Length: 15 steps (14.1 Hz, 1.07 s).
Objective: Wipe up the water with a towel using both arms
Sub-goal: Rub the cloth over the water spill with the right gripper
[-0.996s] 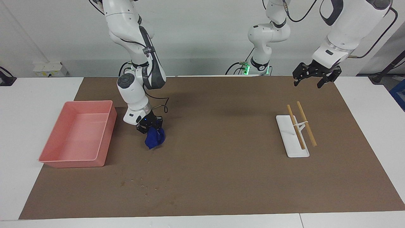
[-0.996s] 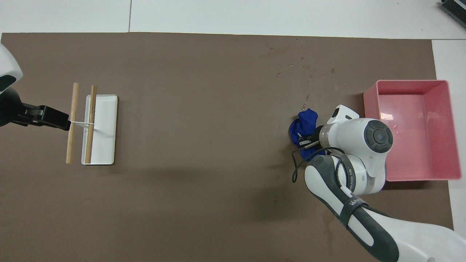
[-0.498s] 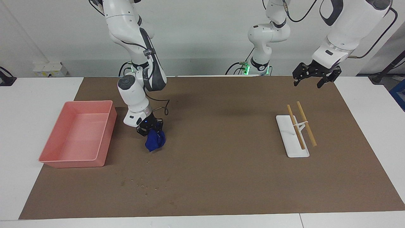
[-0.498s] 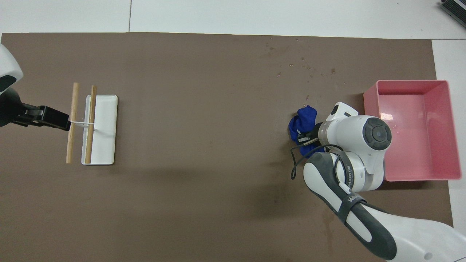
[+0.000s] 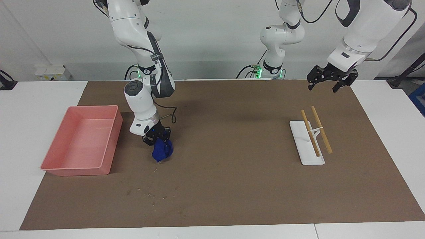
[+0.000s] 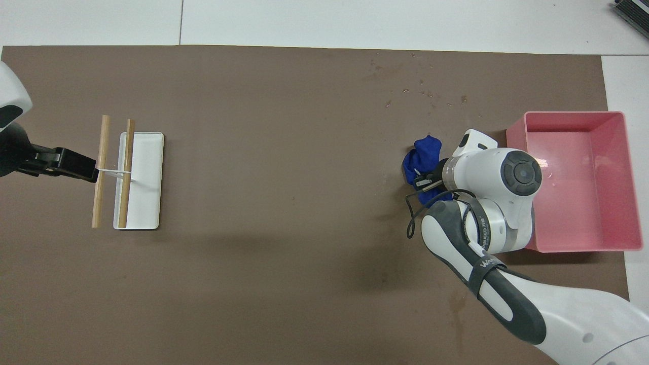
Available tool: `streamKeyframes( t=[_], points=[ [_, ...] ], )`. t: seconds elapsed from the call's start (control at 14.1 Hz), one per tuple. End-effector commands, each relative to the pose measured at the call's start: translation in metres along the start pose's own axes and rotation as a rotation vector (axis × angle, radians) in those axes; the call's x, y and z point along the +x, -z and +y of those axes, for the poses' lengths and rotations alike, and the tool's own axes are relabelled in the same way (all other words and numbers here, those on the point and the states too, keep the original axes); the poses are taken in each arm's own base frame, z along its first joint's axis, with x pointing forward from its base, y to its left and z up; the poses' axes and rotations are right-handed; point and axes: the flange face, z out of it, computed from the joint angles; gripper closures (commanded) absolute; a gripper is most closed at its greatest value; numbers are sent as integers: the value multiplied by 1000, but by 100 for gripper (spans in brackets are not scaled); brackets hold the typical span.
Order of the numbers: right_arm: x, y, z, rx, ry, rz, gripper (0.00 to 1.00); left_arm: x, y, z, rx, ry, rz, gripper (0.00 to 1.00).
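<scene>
The deep-blue towel hangs bunched from my right gripper, which is shut on its top, over the brown mat beside the pink tray. I cannot tell whether its lower end touches the mat. In the overhead view the towel sticks out from under the right gripper. Small water drops speckle the mat farther from the robots than the towel; they also show in the overhead view. My left gripper waits, open and empty, in the air over the mat near the white stand; the overhead view shows it too.
A white flat stand with two wooden sticks across it lies toward the left arm's end; it shows in the overhead view. The pink tray is empty. The brown mat covers most of the table.
My right gripper has carried the towel a little farther from the robots, toward the water drops. The left arm has not moved.
</scene>
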Motion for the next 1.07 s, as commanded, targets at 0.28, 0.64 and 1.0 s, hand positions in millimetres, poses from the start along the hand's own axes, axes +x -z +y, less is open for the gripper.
streamKeyframes(
  t=[0.28, 0.64, 1.0],
  points=[
    [35, -15, 42, -92, 92, 16, 100, -8, 3, -1, 16, -4, -5, 0],
    [48, -4, 59, -149, 142, 22, 100, -8, 3, -1, 16, -4, -5, 0],
    [78, 19, 65, -164, 153, -18, 100, -8, 3, -1, 16, -4, -5, 0]
  ],
)
